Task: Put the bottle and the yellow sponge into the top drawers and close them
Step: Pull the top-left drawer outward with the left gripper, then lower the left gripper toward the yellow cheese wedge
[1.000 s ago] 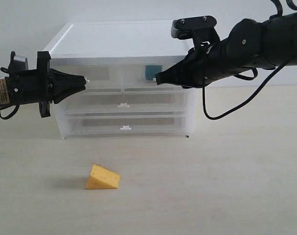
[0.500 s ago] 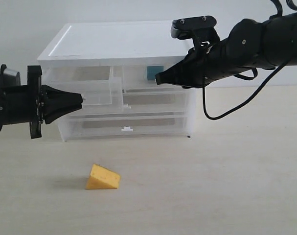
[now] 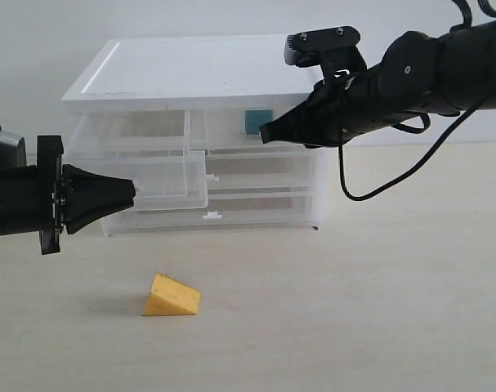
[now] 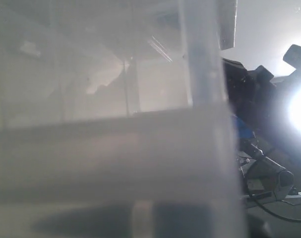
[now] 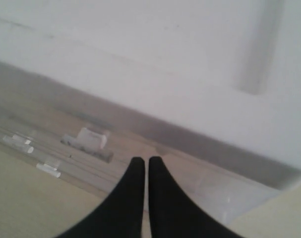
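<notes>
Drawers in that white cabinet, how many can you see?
4. The top left drawer is pulled out, its handle at the left gripper; the top right drawer is shut; the middle drawer and the bottom drawer, both full-width, lie shut beneath.

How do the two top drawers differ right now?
Left drawer is pulled out; right drawer sits flush in the cabinet. Left drawer looks empty; the bottle shows teal through the right drawer's front. Left tool holds the left drawer's tab; right tool, shut, only points at the right drawer's front. Both are translucent, half-width, top row.
</notes>
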You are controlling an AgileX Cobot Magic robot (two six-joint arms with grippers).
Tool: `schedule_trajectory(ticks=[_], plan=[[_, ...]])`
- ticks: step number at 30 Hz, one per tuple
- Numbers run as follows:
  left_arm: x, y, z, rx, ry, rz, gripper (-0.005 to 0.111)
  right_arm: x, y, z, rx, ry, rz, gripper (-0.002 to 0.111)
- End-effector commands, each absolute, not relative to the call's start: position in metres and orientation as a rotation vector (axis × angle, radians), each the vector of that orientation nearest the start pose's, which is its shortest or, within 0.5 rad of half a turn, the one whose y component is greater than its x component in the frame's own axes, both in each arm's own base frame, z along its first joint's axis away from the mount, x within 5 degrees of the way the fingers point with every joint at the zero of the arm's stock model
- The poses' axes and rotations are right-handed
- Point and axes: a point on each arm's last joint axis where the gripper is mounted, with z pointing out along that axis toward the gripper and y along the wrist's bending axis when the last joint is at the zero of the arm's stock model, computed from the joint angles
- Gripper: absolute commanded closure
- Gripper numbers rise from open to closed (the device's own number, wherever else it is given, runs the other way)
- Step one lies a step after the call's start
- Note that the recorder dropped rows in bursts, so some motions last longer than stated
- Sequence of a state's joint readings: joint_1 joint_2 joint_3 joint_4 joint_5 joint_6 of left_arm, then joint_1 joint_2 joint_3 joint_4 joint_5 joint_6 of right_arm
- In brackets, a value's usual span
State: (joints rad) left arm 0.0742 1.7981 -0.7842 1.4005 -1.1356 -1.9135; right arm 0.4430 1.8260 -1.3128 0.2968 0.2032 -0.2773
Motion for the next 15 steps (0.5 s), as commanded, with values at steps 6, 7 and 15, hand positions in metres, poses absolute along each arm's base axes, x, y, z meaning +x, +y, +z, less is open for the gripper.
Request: schedule_trajectory(ticks=[6, 7, 15], plan=[[0.302, -0.062, 0.180, -0.091, 2.185, -1.569, 0.041, 0.378, 0.184, 0.252, -0.505, 2.145, 0.318, 0.108], [0.301, -0.062, 0.179, -0.101, 2.203, -1.578, 0.034, 0.378, 0.184, 0.252, -0.505, 2.145, 0.318, 0.108], [0.286, -0.064, 0.172, 0.072, 2.360, -1.574, 0.032, 0.378, 0.184, 0.252, -0.510, 2.144, 0.315, 0.108]])
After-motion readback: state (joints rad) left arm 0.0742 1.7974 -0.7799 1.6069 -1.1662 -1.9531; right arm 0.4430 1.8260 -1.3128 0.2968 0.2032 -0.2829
